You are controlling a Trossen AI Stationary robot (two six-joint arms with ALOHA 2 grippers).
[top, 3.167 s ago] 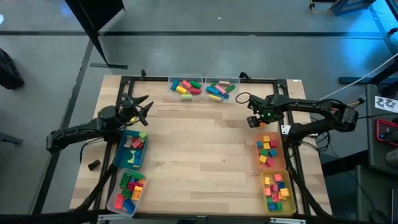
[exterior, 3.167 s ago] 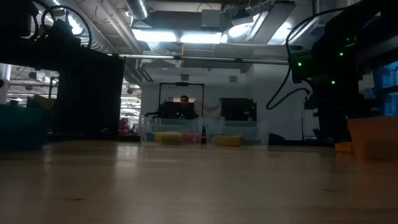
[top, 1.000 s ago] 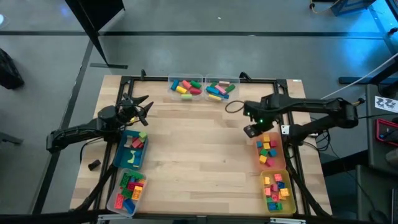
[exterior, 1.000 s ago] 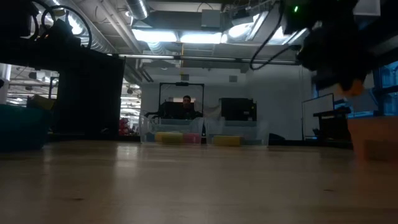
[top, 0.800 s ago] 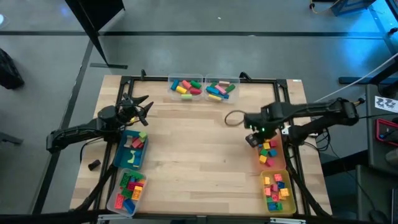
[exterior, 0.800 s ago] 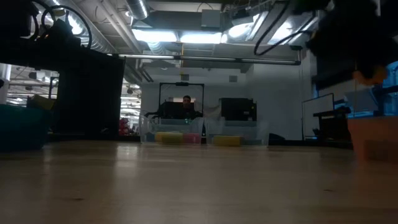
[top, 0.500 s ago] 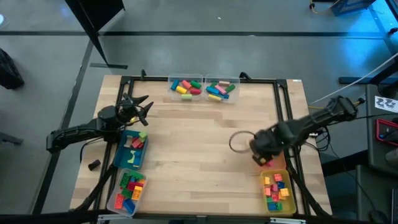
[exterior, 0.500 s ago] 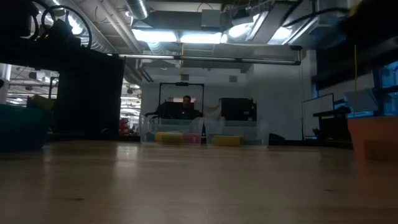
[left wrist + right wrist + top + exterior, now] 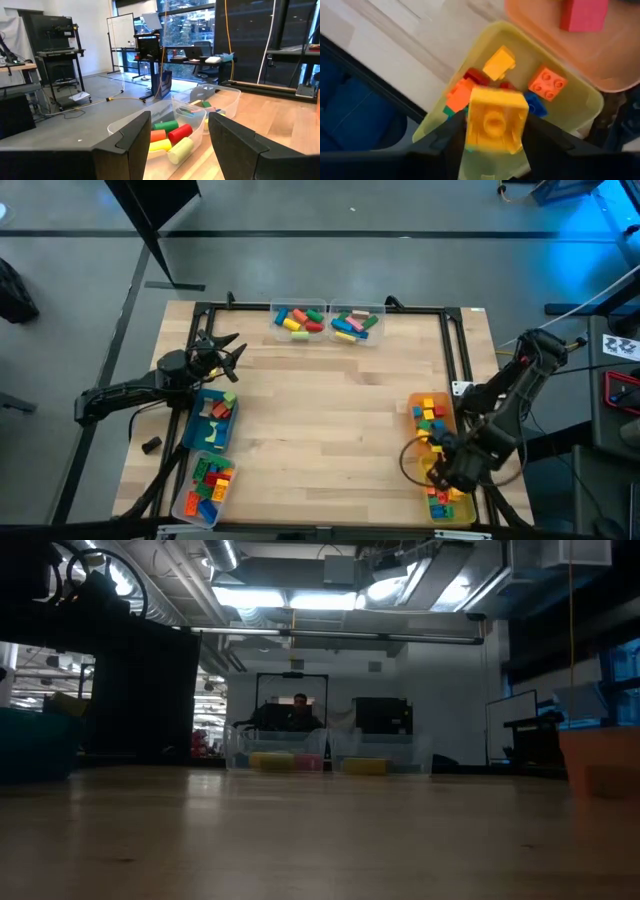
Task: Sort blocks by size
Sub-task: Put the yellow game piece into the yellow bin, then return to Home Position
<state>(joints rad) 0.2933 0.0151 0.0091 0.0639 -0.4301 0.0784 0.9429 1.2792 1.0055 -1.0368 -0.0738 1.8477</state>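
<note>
My right gripper (image 9: 445,465) hangs over the yellow bin (image 9: 462,502) at the table's near right. It is shut on a small yellow block (image 9: 495,120), which shows in the high view. The yellow bin (image 9: 445,122) holds several small blocks, among them an orange one (image 9: 547,82). The orange bin (image 9: 432,420) beyond it holds more. My left gripper (image 9: 225,350) waits open and empty at the left, by the far end of the blue bin (image 9: 212,420). It also shows in the left wrist view (image 9: 180,145). My right gripper pinches the yellow block by two opposite sides (image 9: 470,122) between its two fingers (image 9: 452,137). The fingers point down from above. The block's hollow underside is turned toward the wrist camera. It is lifted clear, above the blocks in the yellow bin.
Two clear bins (image 9: 300,320) (image 9: 355,323) of longer coloured pieces stand at the far edge and show in the left wrist view (image 9: 175,135). A clear bin (image 9: 205,485) of blocks stands at the near left. The wooden middle of the table (image 9: 320,420) is bare. A person (image 9: 297,710) sits beyond the table.
My right gripper has gone from beside the orange bin's far end toward the table's near edge, along the right side, with the yellow block. It now hangs over the yellow bin and has passed out of the low view.
</note>
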